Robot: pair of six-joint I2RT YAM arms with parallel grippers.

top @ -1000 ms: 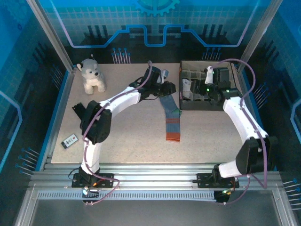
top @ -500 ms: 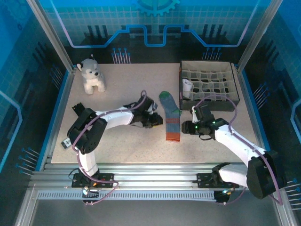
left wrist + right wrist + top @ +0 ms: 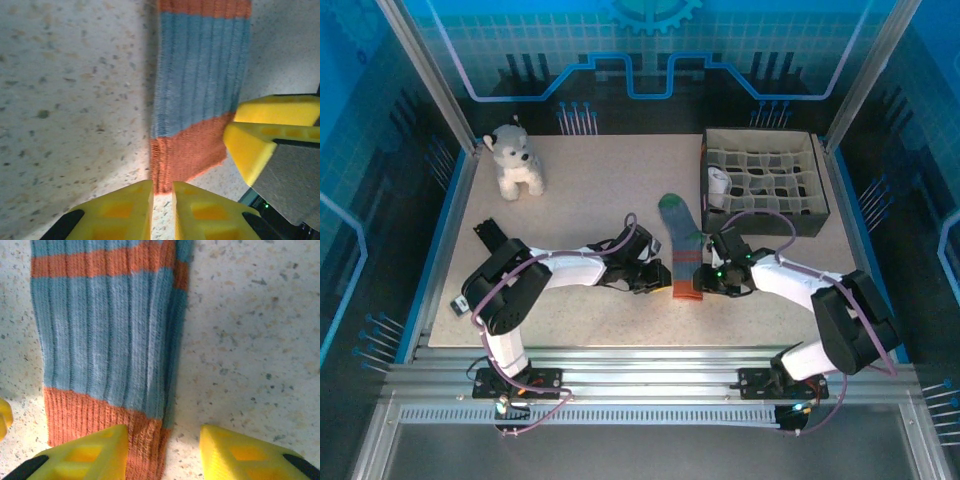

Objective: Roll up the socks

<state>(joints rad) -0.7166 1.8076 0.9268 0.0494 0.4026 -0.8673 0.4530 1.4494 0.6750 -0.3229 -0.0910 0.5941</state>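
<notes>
The teal sock (image 3: 682, 240) lies flat on the table, toe far, orange cuff near; it fills the left wrist view (image 3: 200, 75) and the right wrist view (image 3: 100, 330). My left gripper (image 3: 663, 278) is low at the cuff's left corner; its jaws (image 3: 162, 200) stand a narrow slit apart, with the cuff's corner just inside the tips. My right gripper (image 3: 705, 280) is open (image 3: 162, 447) across the cuff's right edge, one finger over the orange band and one on bare table. Its yellow fingers (image 3: 260, 145) show beside the cuff. A white sock (image 3: 718, 183) sits in the box.
A dark organizer box (image 3: 767, 222) with several compartments stands at the back right. A white-grey plush dog (image 3: 515, 160) sits at the back left. Bare speckled tabletop (image 3: 580, 190) lies between them and left of the sock.
The right arm came from the box down to the sock's cuff. The left gripper slid from the sock's toe end to the cuff. Both pairs of jaws have narrowed.
</notes>
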